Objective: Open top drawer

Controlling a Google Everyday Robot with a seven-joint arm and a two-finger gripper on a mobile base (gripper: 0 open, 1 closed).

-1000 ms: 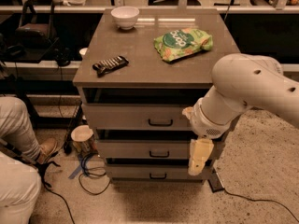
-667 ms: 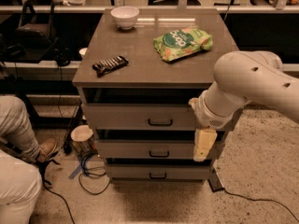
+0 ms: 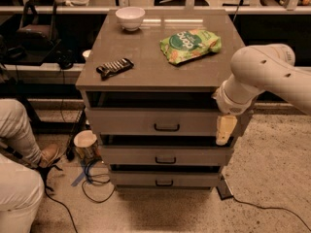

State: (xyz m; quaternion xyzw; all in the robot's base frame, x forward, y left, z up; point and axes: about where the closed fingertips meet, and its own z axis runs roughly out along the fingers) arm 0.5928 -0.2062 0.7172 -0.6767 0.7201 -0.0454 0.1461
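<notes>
The top drawer (image 3: pixel 131 121) is the uppermost of three grey drawers in a small cabinet, with a black handle (image 3: pixel 166 127) at the middle of its front. A dark gap shows between its front panel and the tabletop. My gripper (image 3: pixel 226 130) hangs from the white arm (image 3: pixel 262 74) at the right end of the top drawer's front, well right of the handle and not touching it. The middle drawer (image 3: pixel 131 155) and bottom drawer (image 3: pixel 131 179) sit below, each with a like black handle.
On the cabinet top (image 3: pixel 146 47) lie a white bowl (image 3: pixel 130 17), a green chip bag (image 3: pixel 190 45) and a dark snack bar (image 3: pixel 114 67). A person's legs (image 3: pixel 19 169) are at the left. A paper cup (image 3: pixel 86 143) and cables (image 3: pixel 92 181) lie on the floor.
My arm and gripper have moved to the right and toward the cabinet, from in front of the drawers to the cabinet's right edge. The drawers look unchanged.
</notes>
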